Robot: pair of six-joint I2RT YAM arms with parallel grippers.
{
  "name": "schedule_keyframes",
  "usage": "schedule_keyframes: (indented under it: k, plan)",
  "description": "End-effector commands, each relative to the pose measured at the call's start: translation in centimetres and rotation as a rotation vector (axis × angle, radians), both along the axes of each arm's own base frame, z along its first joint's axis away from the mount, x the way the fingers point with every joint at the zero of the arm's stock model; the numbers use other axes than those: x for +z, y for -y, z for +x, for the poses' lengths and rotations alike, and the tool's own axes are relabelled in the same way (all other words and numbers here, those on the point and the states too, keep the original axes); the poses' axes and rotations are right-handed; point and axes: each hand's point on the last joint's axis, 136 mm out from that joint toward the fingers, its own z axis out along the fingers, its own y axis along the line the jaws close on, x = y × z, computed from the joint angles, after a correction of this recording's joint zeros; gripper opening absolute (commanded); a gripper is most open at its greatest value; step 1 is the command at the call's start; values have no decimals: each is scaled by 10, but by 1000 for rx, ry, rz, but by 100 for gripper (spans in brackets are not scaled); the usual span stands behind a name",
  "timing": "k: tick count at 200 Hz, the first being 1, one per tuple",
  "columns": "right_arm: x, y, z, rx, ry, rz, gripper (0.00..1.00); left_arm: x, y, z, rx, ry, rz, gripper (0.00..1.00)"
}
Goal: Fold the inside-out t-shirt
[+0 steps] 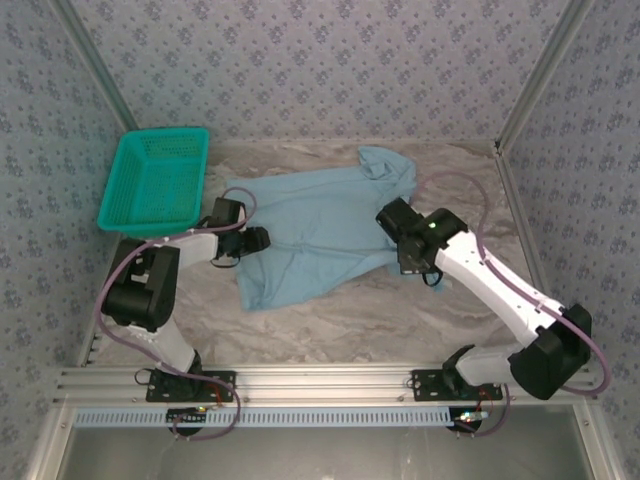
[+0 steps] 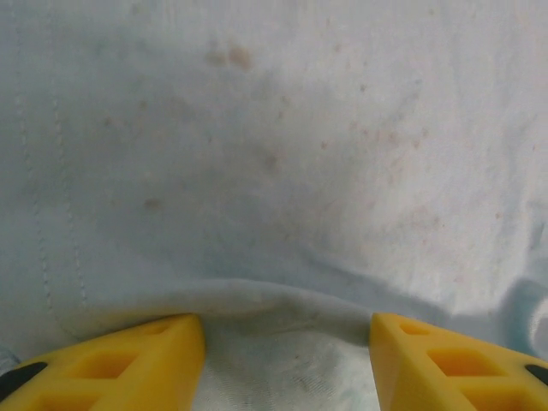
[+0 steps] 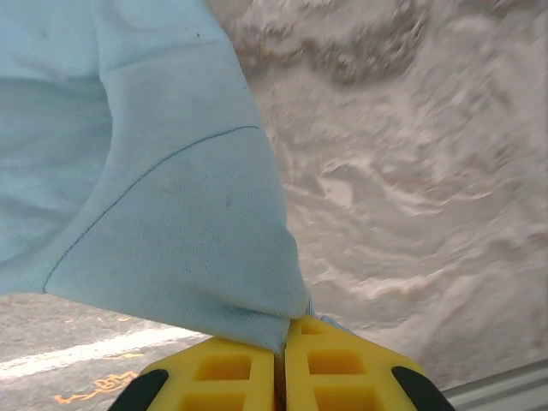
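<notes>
The inside-out t-shirt lies spread and rumpled on the middle of the table. Its body reaches from the left arm across to the right arm, and one sleeve is bunched toward the far edge. The top view gives this whole outline, but the state of either set of fingertips cannot be made out from above. The right wrist view settles one of them. The right claw is clenched, its yellow fingers pressed together on a corner of the light blue cloth. The cloth fans away from the pinch, with the marbled table surface showing beside it, and a curved seam crosses the held part. From above, that claw sits at the shirt's right edge, on the near side. The left wrist view shows the left claw released, its two yellow fingers well apart with a low ridge of cloth between them. Faint brownish specks mark the fabric beyond, and whether the tips press on the cloth cannot be told. From above, this claw sits at the shirt's left edge. A teal basket stands at the table's far left corner, near the shirt but apart from it.
</notes>
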Motion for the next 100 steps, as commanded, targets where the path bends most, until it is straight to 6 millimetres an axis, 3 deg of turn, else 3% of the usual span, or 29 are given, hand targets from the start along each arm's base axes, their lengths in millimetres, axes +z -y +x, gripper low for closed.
schedule_keyframes:
  k: [1, 27, 53, 74, 100]
  plan:
    - [-9, 6, 7, 69, -67, -197, 16, -31, -6, -19, -10, -93, 43, 55]
    - [-43, -44, 28, 256, -132, -142, 29, -28, -6, -19, -16, -87, 46, 55]
    - [-61, -70, 10, 380, -242, -57, 43, -21, -8, -18, -16, -75, 55, 55]
    - [-60, -56, -1, 295, -241, 63, 49, -16, -7, -16, -11, -66, 49, 55]
    - [-83, -17, -31, 32, -288, 291, 53, -11, -2, -15, -16, -58, 28, 55]
